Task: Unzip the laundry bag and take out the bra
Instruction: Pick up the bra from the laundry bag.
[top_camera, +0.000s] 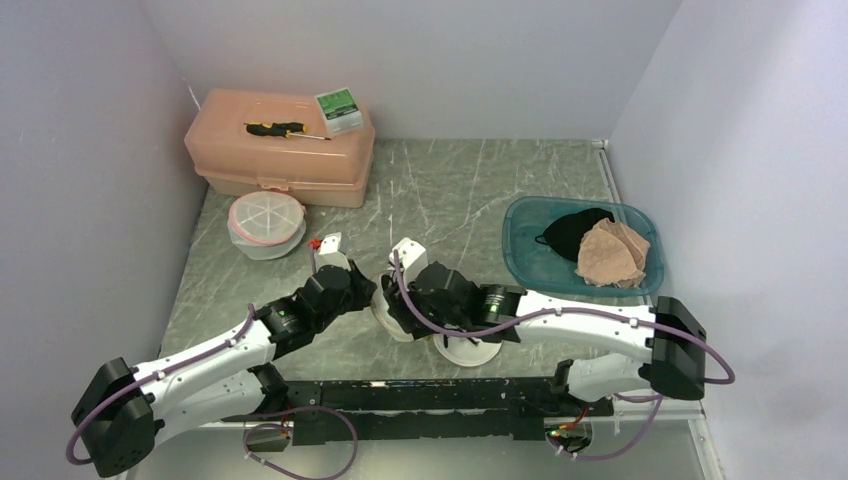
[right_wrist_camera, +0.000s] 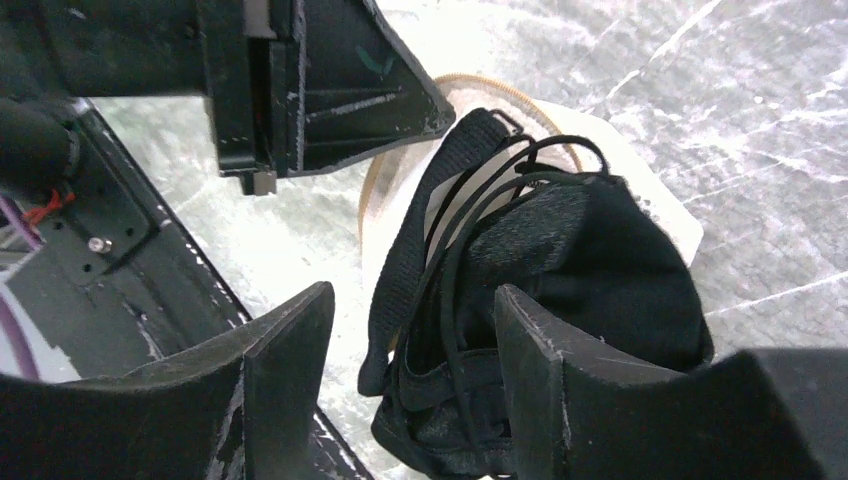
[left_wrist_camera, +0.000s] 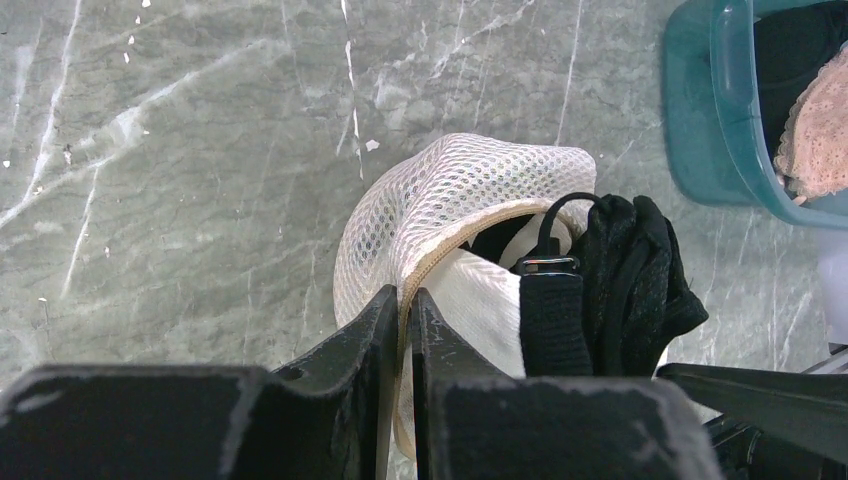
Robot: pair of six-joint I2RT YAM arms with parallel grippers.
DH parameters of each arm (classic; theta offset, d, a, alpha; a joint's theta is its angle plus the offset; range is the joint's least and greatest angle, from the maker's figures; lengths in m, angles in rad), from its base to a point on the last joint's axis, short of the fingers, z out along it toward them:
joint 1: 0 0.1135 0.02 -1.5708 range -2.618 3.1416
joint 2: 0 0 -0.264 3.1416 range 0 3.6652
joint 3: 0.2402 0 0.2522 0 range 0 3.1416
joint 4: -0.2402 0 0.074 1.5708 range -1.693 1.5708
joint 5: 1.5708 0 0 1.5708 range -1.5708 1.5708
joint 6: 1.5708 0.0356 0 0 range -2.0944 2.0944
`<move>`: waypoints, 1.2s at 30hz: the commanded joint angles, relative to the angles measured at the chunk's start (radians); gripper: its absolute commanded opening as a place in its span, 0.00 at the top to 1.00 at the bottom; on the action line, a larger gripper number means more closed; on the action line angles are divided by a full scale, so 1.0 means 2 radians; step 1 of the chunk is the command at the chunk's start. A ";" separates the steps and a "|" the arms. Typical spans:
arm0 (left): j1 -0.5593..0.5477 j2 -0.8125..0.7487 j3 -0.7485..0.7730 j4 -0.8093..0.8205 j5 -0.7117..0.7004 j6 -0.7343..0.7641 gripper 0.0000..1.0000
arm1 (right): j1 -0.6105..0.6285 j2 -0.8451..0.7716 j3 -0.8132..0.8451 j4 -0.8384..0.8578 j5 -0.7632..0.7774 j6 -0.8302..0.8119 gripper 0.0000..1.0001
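I'm pinching the mesh laundry bag (left_wrist_camera: pixel 450 190) with my left claw (left_wrist_camera: pixel 402 310); right claw (right_wrist_camera: pixel 410 300) is gaping around the black bra (right_wrist_camera: pixel 590 260), so closing and pulling come next.

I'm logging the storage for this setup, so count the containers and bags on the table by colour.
Peach: 1, the lidded box
Teal: 1, the tub
White: 2, the mesh laundry bag and the round pink-rimmed case
Green and white: 1, the small carton on the peach lid
Total: 5
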 commanded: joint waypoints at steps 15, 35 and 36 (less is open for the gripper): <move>0.000 -0.017 -0.010 -0.008 -0.015 -0.008 0.85 | -0.229 -0.213 -0.154 0.084 -0.202 0.120 0.27; 0.000 -0.009 -0.035 -0.001 -0.011 -0.018 0.87 | -0.364 -0.065 -0.300 0.402 -0.427 0.299 0.12; 0.000 -0.007 -0.035 0.000 -0.011 -0.017 0.87 | -0.364 -0.060 -0.303 0.414 -0.432 0.306 0.11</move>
